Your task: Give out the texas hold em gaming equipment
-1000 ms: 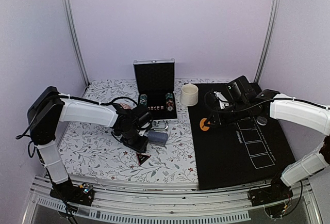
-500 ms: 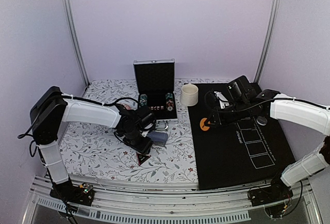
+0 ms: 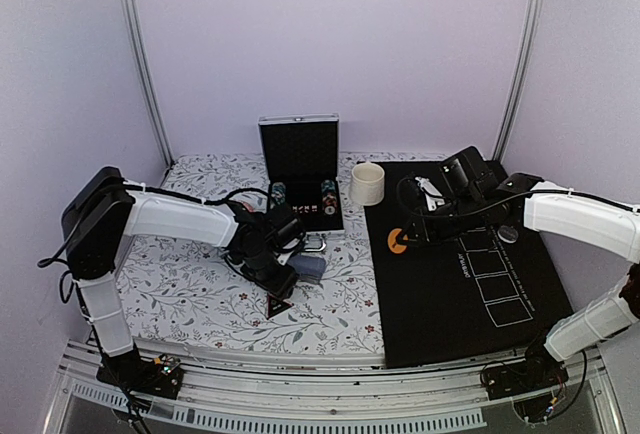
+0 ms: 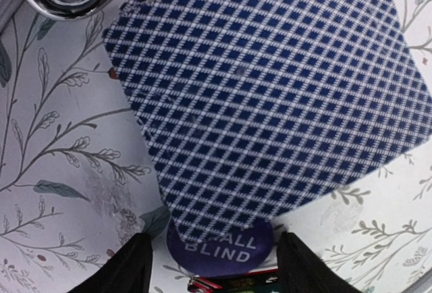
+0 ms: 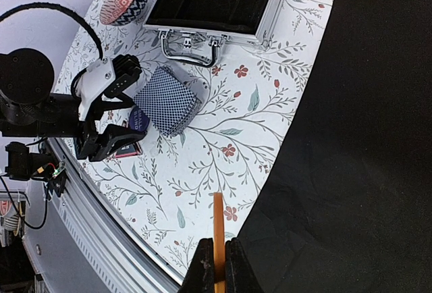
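**Orange disc pinched, deck lying free**

My right gripper [image 5: 217, 269] is clamped on the orange disc [image 5: 218, 229], held edge-on above where the floral cloth [image 5: 270, 124] meets the black mat [image 5: 364, 138]. My left gripper [image 4: 214, 273] has its fingers apart. Between them shows the dark blue "small blind" disc [image 4: 219, 246], partly hidden by the checked-back card deck [image 4: 270, 97] lying on the cloth.

A blue-checked deck of cards [image 4: 270, 97] is lying flat, overlapping a dark blue disc [image 4: 219, 247]; an orange disc [image 5: 218, 222] is standing on edge, pinched in the right gripper [image 5: 217, 266].
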`<state>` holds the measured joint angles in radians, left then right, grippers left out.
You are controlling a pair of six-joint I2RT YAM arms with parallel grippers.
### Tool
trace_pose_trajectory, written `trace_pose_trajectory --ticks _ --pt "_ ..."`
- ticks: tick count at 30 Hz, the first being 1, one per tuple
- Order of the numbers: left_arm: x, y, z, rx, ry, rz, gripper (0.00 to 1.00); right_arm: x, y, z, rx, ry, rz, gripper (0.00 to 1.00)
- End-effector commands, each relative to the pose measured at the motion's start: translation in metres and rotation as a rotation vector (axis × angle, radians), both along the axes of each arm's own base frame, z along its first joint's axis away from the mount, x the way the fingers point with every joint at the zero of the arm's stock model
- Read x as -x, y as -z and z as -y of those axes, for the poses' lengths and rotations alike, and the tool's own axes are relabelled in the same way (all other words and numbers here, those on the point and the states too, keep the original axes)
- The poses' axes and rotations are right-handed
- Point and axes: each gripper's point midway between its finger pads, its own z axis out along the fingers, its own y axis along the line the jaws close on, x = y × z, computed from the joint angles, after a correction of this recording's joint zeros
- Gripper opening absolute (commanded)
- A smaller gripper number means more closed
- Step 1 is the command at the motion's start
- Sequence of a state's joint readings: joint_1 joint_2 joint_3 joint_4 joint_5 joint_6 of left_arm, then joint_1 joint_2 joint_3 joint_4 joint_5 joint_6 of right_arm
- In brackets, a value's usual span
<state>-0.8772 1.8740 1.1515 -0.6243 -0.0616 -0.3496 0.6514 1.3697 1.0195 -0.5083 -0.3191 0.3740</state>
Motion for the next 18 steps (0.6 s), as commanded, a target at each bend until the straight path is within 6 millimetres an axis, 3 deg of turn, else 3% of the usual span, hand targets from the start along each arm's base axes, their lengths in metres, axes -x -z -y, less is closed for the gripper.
trace_pose_trajectory --ticks 1,18 --pt "0.008 0.019 0.000 -0.038 0.037 -0.034 0.64 -0.004 -0.011 0.003 -0.010 0.002 0.038 0.02" --pt "0.032 0.045 -0.043 -0.119 -0.013 -0.106 0.59 0.000 -0.008 0.010 0.007 0.012 0.041 0.02"
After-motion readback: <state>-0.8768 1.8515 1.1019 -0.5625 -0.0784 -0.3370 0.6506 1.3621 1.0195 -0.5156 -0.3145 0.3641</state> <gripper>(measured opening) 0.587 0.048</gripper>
